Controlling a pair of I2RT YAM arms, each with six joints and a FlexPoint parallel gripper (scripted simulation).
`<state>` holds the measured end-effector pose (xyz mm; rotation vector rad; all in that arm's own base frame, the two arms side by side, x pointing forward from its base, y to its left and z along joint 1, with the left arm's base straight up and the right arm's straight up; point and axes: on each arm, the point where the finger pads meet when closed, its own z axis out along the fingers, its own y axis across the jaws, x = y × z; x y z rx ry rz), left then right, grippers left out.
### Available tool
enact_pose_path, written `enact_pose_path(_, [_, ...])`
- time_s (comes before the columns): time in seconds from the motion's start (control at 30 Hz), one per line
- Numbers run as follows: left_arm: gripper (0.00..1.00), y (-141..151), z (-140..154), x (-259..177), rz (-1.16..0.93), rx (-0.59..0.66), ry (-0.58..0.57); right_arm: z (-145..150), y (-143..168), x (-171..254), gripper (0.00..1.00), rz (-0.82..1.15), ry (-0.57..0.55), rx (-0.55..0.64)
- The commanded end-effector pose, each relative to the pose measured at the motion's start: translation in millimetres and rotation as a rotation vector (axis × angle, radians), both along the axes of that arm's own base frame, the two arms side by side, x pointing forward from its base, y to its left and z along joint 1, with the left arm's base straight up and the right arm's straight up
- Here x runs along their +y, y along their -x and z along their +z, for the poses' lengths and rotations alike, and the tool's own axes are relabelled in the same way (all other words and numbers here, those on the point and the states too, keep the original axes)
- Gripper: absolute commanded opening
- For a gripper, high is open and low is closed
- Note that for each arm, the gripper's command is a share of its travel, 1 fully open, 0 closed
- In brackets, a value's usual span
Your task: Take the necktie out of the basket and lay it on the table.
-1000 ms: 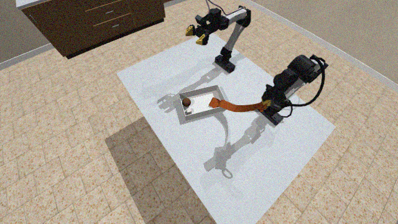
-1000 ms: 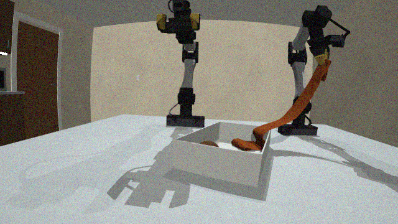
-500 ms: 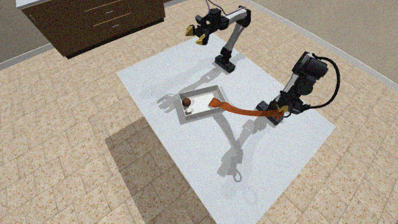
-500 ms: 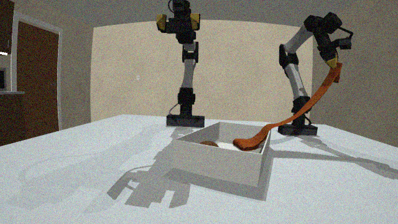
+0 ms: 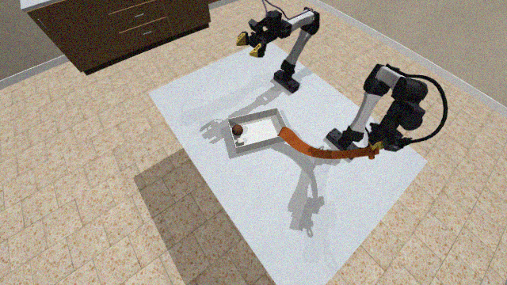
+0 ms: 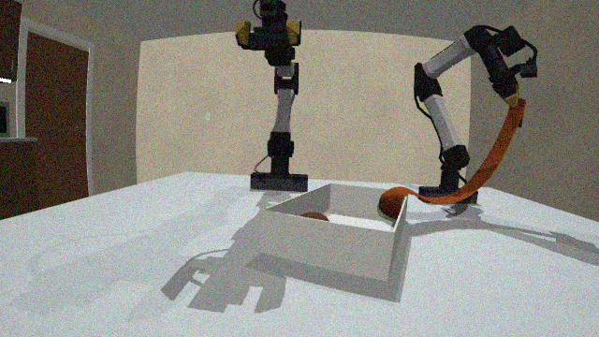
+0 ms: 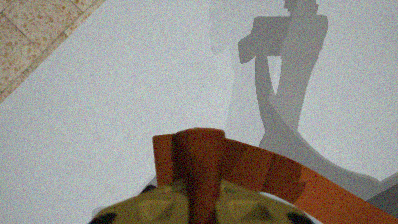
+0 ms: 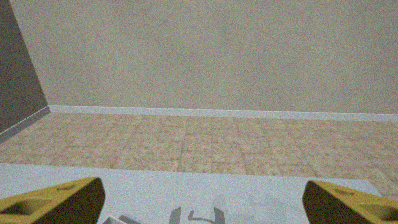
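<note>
Necktie [image 5: 337, 153] [image 6: 491, 164] [image 7: 330, 192], likely light and limp, sags at right of frame from the left gripper [image 5: 376, 146] [image 6: 512, 100] [image 7: 200, 188], pinched near one end, to the basket [image 5: 259, 146] [image 6: 328, 248] [image 8: 111, 219] rim. That end hold should suit it; the right gripper [image 5: 249, 44] [image 6: 268, 33] [image 8: 203, 188] gapes.

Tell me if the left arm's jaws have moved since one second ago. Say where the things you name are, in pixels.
Yes. In the exterior view, the left arm's jaws [image 5: 376, 149] [image 6: 514, 100] have shifted right, away from the basket [image 5: 252, 148] [image 6: 328, 245], and the orange necktie [image 5: 333, 153] [image 6: 496, 156] [image 7: 340, 197] with them.
</note>
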<state>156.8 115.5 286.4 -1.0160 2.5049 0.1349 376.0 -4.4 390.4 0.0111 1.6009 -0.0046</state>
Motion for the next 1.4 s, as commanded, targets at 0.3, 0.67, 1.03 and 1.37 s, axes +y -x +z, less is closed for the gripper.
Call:
enact_pose_path(0.3, [0.07, 14.2, 2.0, 37.1, -0.102, 0.327, 0.183, 0.0, 0.0, 0.0, 1.0, 0.0, 0.0, 0.0])
enact_pose_path(0.67, [0.07, 22.6, 2.0, 57.8, -0.11, 0.346, 0.19, 0.0, 0.0, 0.0, 1.0, 0.0, 0.0, 0.0])
enact_pose_path(1.03, [0.07, 23.2, -5.1, 59.6, -0.114, 0.353, 0.193, 0.0, 0.0, 0.0, 1.0, 0.0, 0.0, 0.0])
enact_pose_path(1.37, [0.07, 23.2, -46.2, 59.6, -0.12, 0.382, 0.231, 0.0, 0.0, 0.0, 1.0, 0.0, 0.0, 0.0])
